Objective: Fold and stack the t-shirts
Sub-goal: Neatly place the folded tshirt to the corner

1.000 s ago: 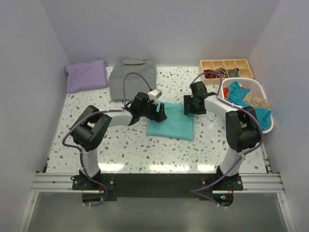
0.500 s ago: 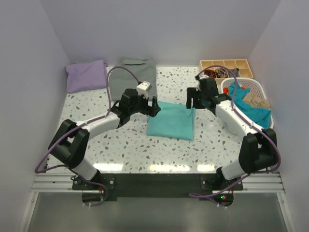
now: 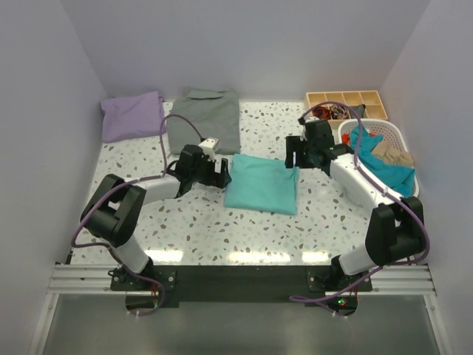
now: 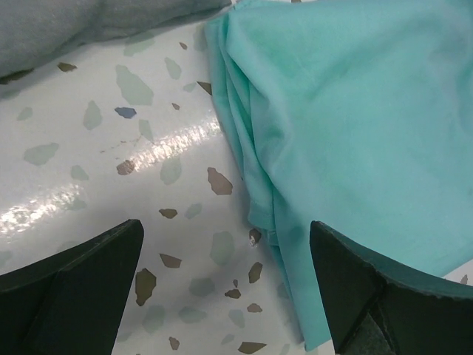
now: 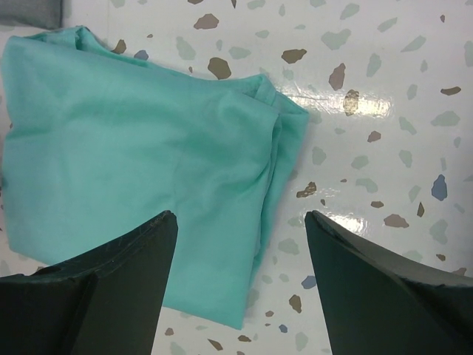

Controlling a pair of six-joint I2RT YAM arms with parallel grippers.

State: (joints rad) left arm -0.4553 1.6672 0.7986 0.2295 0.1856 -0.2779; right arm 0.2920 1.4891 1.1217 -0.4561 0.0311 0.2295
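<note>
turquoise t-shirt (image 3: 261, 183) folded flat on table (image 3: 185, 222). left gripper (image 3: 219, 175) wide open, empty, beside left edge; right gripper (image 3: 294, 157) open, empty, at right corner. fold looks done; next: pinch both edges, lift, stack.

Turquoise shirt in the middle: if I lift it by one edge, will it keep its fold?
Probably not: the turquoise shirt looks thin and soft, so it is likely light and floppy. The loose stacked layers along its left edge would likely droop apart. Pushed, it may slide on the glossy table, or bunch.
</note>
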